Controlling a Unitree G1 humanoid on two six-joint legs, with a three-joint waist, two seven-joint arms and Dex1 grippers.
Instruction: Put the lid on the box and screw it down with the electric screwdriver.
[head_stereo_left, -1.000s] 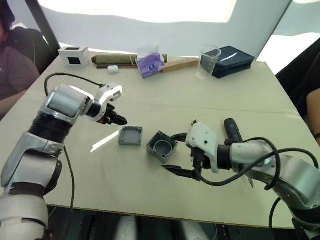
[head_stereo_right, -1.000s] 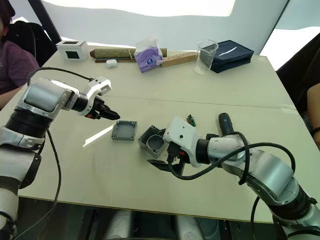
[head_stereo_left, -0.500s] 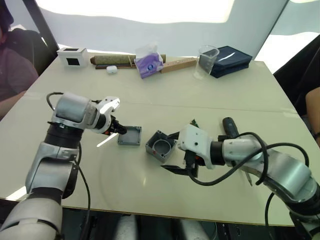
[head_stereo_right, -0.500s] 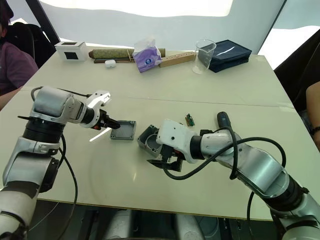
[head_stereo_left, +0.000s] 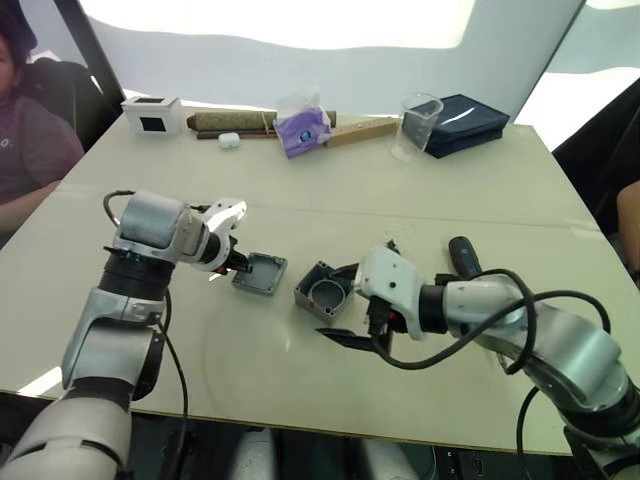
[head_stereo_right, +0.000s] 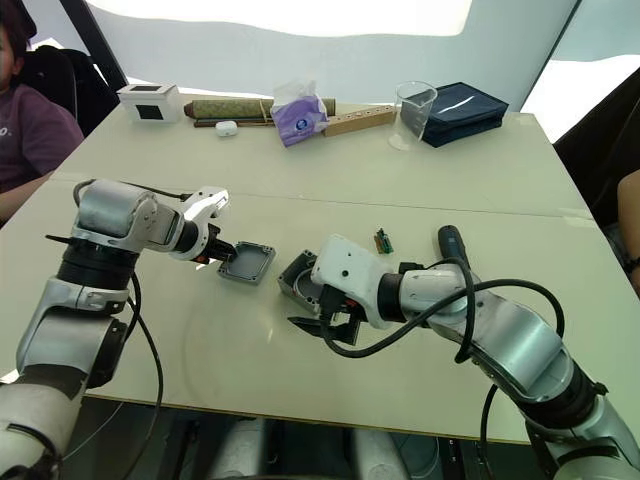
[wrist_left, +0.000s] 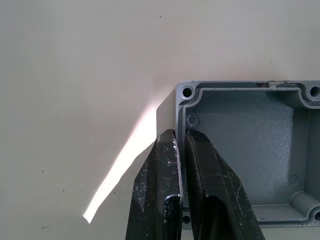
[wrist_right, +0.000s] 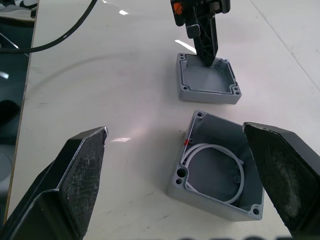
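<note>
Bare table beyond box, lid close beside

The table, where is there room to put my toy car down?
The table is bare along its near edge, and in the middle band between the far row (tissue pack, cup) and the lid. It's crowded around the box.

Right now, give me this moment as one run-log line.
left gripper: shut on lid rim | right gripper: open, short of box | box: open, upright | electric screwdriver: lying on table, untouched
</note>
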